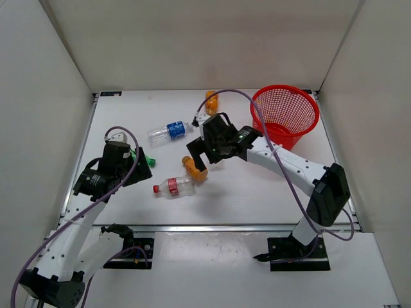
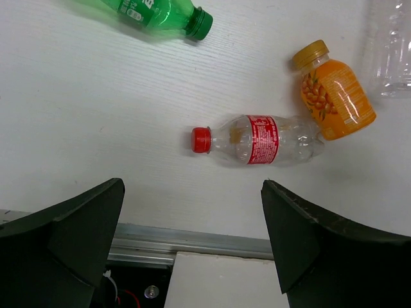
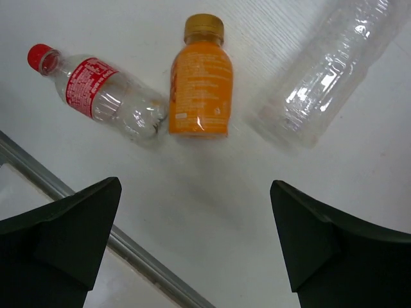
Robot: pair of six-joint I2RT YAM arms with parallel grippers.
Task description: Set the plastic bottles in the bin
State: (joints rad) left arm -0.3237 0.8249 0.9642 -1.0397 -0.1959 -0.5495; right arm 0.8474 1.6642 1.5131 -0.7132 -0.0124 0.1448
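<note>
The red mesh bin (image 1: 298,136) stands at the far right. A clear bottle with a blue label (image 1: 168,131) and one orange bottle (image 1: 211,101) lie at the back. A second orange bottle (image 1: 194,169) and a clear bottle with a red label and cap (image 1: 173,187) lie side by side in the middle. A green bottle (image 1: 144,158) lies beside my left gripper (image 1: 131,168). My left gripper (image 2: 191,186) is open and empty, short of the red-label bottle (image 2: 260,139). My right gripper (image 1: 204,154) is open and empty above the near orange bottle (image 3: 200,83).
White walls enclose the table on three sides. A metal rail (image 2: 192,240) runs along the near table edge. The right arm stretches from its base past the front of the bin. A clear bottle (image 3: 331,77) lies right of the orange one in the right wrist view.
</note>
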